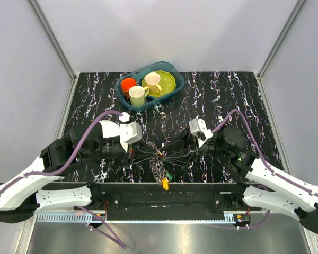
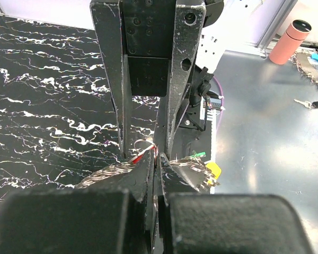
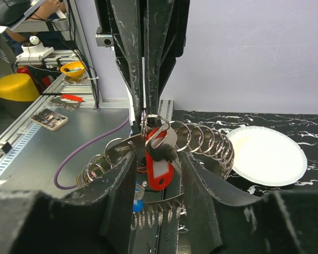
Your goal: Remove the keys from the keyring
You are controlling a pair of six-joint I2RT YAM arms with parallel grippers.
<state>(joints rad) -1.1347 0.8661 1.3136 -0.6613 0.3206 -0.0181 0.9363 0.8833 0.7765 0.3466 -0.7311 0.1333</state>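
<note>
Left claw (image 2: 156,161): pinched tight on keyring (image 3: 204,140);
Right claw (image 3: 156,157): half open, straddling red key (image 3: 159,174);
Keyring: crowded coil, counter's front edge

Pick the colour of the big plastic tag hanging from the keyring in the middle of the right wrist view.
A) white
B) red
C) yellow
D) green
B: in the right wrist view the red tag hangs from the keyring in the middle of the frame, in front of the coiled metal loops.
</note>
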